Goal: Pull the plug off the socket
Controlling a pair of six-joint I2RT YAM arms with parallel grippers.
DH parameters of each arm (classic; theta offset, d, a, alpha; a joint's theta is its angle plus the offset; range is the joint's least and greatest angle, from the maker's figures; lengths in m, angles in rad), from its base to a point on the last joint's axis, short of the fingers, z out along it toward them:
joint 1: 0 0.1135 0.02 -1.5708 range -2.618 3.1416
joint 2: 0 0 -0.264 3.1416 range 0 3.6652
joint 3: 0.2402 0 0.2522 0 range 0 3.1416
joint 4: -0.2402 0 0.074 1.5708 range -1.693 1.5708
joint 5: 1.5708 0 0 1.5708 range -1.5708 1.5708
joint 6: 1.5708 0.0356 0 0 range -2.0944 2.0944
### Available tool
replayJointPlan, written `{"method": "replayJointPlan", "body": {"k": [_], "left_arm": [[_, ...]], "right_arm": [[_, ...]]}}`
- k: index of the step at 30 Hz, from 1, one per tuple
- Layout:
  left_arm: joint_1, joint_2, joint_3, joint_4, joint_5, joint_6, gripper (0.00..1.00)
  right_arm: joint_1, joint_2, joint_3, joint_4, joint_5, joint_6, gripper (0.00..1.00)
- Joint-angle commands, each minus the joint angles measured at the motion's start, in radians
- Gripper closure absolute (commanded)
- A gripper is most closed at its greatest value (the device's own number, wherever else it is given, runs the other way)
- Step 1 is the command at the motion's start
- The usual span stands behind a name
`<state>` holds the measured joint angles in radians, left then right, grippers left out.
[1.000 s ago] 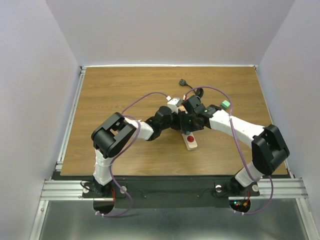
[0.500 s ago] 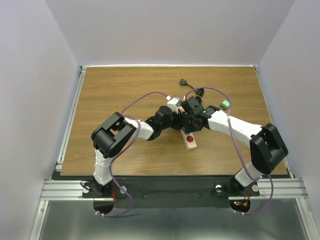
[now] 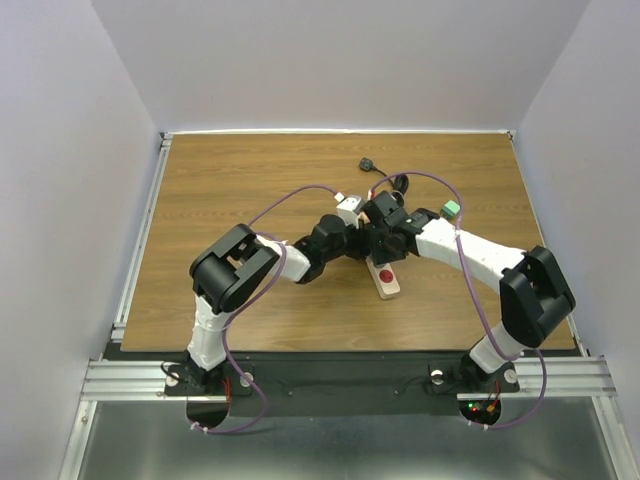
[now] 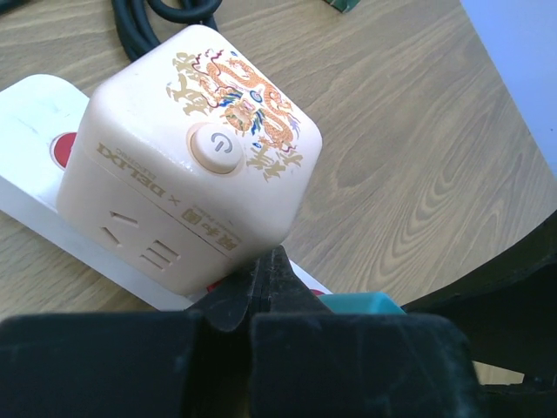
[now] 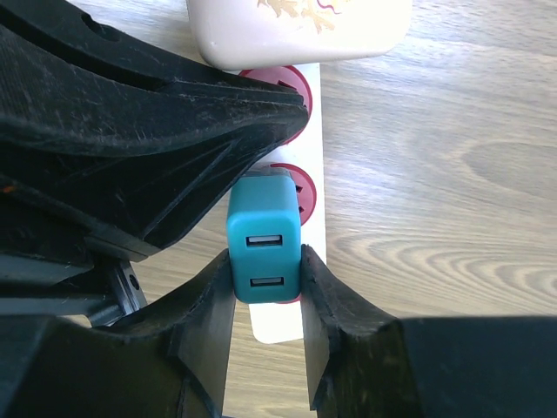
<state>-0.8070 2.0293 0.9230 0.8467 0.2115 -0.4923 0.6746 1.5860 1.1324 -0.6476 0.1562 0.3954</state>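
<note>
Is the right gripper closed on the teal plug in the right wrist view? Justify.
Yes, the right gripper has a finger pressed against each side of the teal plug on the socket.

The table (image 3: 230,190) is wood-grain laminate, smooth with a low sheen. Along its 6 o'clock edge runs a brushed metal rail (image 3: 330,375). The socket (image 5: 314,209) is smooth pale plastic. The plug (image 5: 265,248) is matt teal plastic. The cube (image 4: 187,165) is satin cream plastic with a printed top. The right gripper (image 5: 266,292) is matt black plastic, finely scuffed. The cord (image 4: 144,22) looks rubbery, faintly shiny.
</note>
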Motion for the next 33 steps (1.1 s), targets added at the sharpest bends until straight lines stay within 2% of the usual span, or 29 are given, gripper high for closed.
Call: {"method": "replayJointPlan", "body": {"k": [1,10,20,26,33], "left_arm": [[-0.061,0.192,-0.085,-0.414,0.012,0.018,1.00],[-0.069,0.209,-0.131,-0.374,0.019,0.006,1.00],[-0.069,0.201,-0.135,-0.374,0.016,0.011,1.00],[-0.067,0.110,-0.151,-0.385,0.000,0.003,1.00],[-0.067,-0.104,-0.092,-0.530,-0.053,0.023,1.00]], "right_arm": [[0.025,-0.129,0.153,0.198,-0.041,0.026,1.00],[0.026,-0.169,0.214,0.181,-0.057,0.036,1.00],[0.026,-0.185,0.343,0.085,-0.021,0.010,1.00],[0.016,-0.175,0.313,-0.070,0.207,0.034,0.99],[-0.056,-0.221,0.248,-0.090,0.360,0.170,1.00]]}}
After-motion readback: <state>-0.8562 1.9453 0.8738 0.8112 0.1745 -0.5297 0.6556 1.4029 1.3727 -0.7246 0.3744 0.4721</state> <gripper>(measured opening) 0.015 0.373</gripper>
